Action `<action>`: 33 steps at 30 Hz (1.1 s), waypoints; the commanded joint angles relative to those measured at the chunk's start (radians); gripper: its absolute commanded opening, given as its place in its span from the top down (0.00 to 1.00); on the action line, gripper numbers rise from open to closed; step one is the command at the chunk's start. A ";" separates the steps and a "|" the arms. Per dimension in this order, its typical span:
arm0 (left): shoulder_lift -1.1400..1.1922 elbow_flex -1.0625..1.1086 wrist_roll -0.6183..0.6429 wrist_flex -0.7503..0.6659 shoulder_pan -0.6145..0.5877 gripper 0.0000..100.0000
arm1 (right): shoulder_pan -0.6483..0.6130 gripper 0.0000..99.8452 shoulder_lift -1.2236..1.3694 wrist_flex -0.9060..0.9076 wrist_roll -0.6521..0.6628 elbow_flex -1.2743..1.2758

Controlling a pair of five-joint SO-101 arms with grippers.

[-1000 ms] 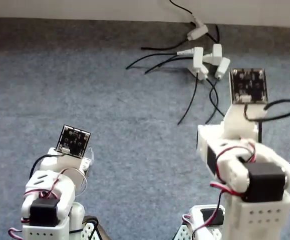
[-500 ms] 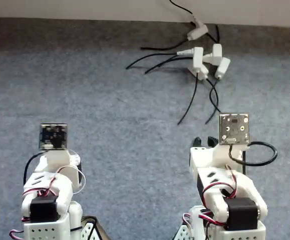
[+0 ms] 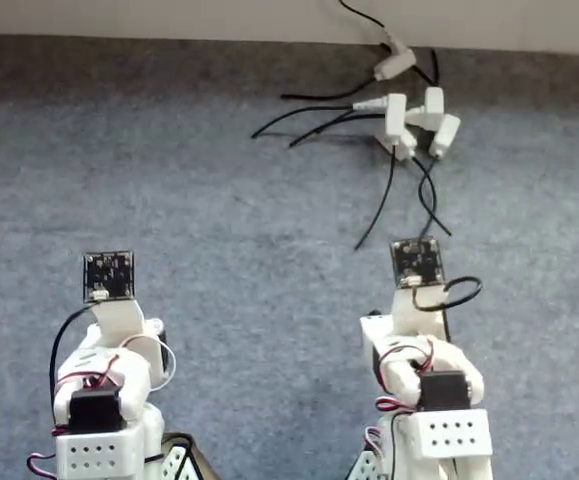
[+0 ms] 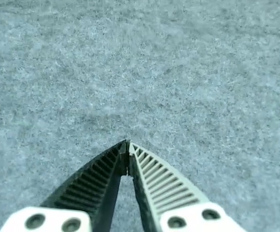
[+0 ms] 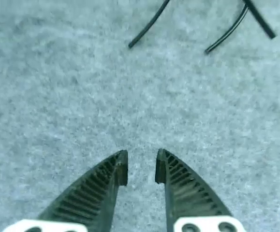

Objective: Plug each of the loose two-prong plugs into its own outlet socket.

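Apparently we are at the very beginning of the task, or at a pause between two plugs, because neither tool holds anything. The left gripper (image 4: 127,150) hangs over bare grey carpet (image 3: 219,220) with its tips pressed together and nothing between them. The right gripper (image 5: 140,166) is a little spread, also empty, and the loose ends of three black cables (image 5: 149,23) lie just ahead of it. The white plugs and sockets (image 3: 409,115) lie in one tight cluster at the far side of the table, well apart from both arms, and we cannot tell from here which pieces are already joined. For the next move we think the right arm, which is nearer, must reach far forward, open wider, and take one plug by its body so that the prongs stay free for the socket.
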 commanded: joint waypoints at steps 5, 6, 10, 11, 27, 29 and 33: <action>-0.008 0.012 0.005 -0.015 0.007 0.99 | 0.002 0.90 -0.008 -0.145 0.012 0.206; -0.008 0.012 0.003 -0.014 0.028 0.99 | 0.002 0.90 -0.008 -0.143 0.012 0.216; -0.008 0.077 0.002 -0.021 0.114 0.99 | 0.002 0.90 -0.008 -0.143 0.012 0.222; -0.008 0.084 0.002 -0.021 0.127 0.99 | 0.002 0.90 -0.008 -0.143 0.012 0.225; -0.007 0.084 0.005 0.057 0.130 0.99 | -0.002 0.99 -0.008 -0.053 0.015 0.282; -0.007 0.084 0.005 0.057 0.130 0.99 | -0.001 0.99 -0.008 0.038 0.017 0.266; -0.007 0.084 0.006 0.057 0.130 0.99 | 0.001 0.99 -0.008 0.082 0.015 0.252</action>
